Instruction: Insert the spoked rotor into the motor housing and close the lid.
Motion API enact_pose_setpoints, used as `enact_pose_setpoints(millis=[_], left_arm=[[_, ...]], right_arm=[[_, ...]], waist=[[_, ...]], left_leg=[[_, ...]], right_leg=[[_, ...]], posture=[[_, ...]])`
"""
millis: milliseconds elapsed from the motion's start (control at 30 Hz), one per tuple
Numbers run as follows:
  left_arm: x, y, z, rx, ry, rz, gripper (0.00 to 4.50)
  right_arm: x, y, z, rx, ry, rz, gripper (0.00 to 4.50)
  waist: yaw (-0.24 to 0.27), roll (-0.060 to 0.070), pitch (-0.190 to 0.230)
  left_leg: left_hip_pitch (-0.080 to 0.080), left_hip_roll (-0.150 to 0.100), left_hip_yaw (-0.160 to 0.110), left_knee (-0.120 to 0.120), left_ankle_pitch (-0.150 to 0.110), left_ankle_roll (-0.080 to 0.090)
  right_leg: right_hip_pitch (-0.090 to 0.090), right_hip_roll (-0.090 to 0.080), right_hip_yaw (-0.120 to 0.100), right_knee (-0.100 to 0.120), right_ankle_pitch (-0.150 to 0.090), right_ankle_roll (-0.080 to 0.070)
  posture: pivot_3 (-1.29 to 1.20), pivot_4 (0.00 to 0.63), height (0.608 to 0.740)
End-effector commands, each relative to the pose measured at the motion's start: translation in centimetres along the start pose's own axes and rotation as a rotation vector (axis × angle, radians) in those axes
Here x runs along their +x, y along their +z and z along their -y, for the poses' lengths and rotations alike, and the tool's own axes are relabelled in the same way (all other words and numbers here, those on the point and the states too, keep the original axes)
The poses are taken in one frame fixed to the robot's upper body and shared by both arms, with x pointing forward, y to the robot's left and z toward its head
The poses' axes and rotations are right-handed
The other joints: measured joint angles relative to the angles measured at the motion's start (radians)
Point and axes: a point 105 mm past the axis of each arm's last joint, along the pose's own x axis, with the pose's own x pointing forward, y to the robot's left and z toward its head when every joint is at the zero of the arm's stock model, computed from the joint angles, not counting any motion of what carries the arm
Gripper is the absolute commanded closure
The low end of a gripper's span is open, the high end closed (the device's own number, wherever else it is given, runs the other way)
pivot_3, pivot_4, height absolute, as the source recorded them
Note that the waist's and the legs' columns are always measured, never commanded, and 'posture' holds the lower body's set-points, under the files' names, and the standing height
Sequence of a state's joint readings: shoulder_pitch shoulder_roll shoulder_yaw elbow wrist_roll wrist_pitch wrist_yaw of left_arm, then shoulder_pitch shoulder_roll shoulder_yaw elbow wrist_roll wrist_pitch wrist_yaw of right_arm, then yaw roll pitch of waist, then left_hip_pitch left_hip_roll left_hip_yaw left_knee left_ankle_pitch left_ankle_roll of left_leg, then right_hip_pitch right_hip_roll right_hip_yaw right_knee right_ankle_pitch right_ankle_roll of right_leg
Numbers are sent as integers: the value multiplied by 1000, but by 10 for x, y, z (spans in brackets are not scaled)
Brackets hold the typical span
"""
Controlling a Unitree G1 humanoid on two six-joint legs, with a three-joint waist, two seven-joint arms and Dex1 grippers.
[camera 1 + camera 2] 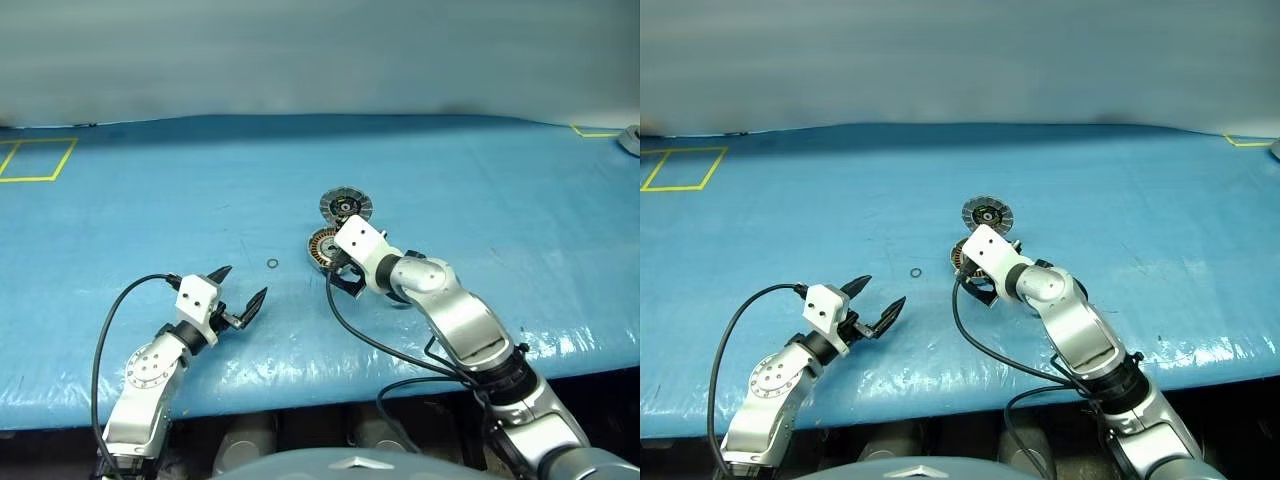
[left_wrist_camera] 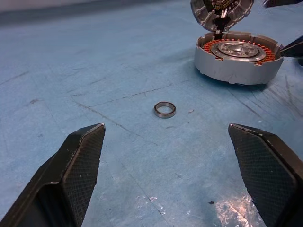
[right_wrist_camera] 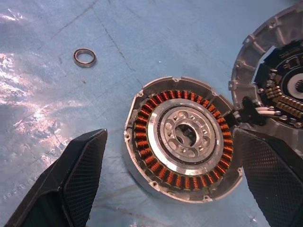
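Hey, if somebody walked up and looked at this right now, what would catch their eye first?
Probably the motor housing mid-table, its copper windings bright against the blue cover, with the right gripper poised over it, jaws open. Next, the lid lying just behind it, finned face up, and the small dark ring alone between the housing and the open left gripper.

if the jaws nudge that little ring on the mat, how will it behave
The small ring lies flat on the blue mat, so it would likely slide, not roll. It looks thin and light, so probably skitters easily. Its low profile may make pinching it awkward.
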State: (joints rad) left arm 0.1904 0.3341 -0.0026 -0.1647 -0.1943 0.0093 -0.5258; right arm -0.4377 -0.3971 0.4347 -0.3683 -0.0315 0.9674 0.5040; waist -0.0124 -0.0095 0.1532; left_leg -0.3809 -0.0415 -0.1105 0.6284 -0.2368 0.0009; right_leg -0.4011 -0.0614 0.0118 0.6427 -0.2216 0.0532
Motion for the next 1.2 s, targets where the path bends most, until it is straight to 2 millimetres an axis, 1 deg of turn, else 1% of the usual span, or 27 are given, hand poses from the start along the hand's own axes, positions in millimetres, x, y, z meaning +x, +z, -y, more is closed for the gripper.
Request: enact_pose_setpoints(millis=[33, 300, 400, 500, 600, 633, 667, 800, 833, 900, 1033, 1200], left_arm=[[-1, 4, 2, 16, 2, 26, 22], [-2, 2, 4, 15, 9, 23, 22], [-2, 2, 5, 14, 7, 25, 22], [-1, 2, 6, 13, 7, 27, 22], [0, 1, 7, 11, 6, 30, 0], [1, 1, 7, 9, 6, 31, 0], [1, 1, 7, 9, 7, 32, 0], [1, 1, 8, 4, 13, 34, 0], [1, 1, 8, 3, 14, 34, 0], [1, 0, 8, 2, 16, 33, 0], [-1, -2, 8, -7, 27, 30, 0], [-1, -3, 9, -12, 29, 26, 0]], right_arm=[[6, 3, -2, -31, 40, -30, 0], [19, -10, -14, -42, 131, -106, 0], [23, -18, -15, -42, 145, -139, 0], [24, -20, -16, -36, 158, -153, 0], [25, -24, -17, -29, 186, -184, 612], [25, -25, -20, -25, 205, -193, 889], [24, -26, -22, -17, 220, -197, 1279], [22, -28, -32, 13, 268, -213, 2541], [21, -28, -35, 19, 278, -215, 2622], [20, -29, -40, 31, 294, -220, 2622], [13, -27, -66, 93, 376, -213, 2622], [5, -21, -87, 151, 413, -210, 2622]], waist=[[-1, 0, 0], [-2, 0, 0], [-3, 0, 0], [-4, 0, 0], [-5, 0, 0], [-5, 0, 0], [-6, 0, 0], [-4, 0, -1], [-4, 0, -1], [-5, 0, -1], [-7, -1, -2], [-12, -1, -4]], left_leg=[[0, 0, 0, 0, 0, 0], [-1, 0, 1, 0, 0, 1], [-1, 0, 1, 0, 0, 1], [0, 0, 1, 1, 0, 0], [0, 0, 1, 1, 0, 0], [1, 0, 1, 1, 0, 0], [1, 0, 1, 1, 0, 0], [1, 0, 0, 1, 0, 1], [1, 0, 0, 1, -1, 1], [1, 0, 0, 1, -1, 0], [1, 0, 0, 0, -1, 0], [1, 0, -1, 0, -2, 0]], right_leg=[[0, 0, 0, 0, 0, 0], [-1, 0, 0, 0, 1, 1], [-1, 0, 0, 0, 0, 2], [0, 0, 0, 0, 1, 2], [0, 0, 0, 0, 0, 4], [1, 0, 0, 0, 0, 4], [1, 0, 0, 0, -1, 4], [1, 0, 0, 0, 0, 3], [1, 0, 0, 0, 1, 2], [1, 0, 0, -1, 1, 1], [1, 0, 0, 0, 0, 2], [1, 0, 0, 0, -2, 5]], posture=[[0, 150, 740], [0, 150, 740], [0, 150, 740], [0, 150, 740], [0, 150, 740], [0, 150, 740], [0, 150, 740], [0, 150, 740], [0, 150, 740], [0, 150, 740], [0, 150, 740], [0, 150, 740]])
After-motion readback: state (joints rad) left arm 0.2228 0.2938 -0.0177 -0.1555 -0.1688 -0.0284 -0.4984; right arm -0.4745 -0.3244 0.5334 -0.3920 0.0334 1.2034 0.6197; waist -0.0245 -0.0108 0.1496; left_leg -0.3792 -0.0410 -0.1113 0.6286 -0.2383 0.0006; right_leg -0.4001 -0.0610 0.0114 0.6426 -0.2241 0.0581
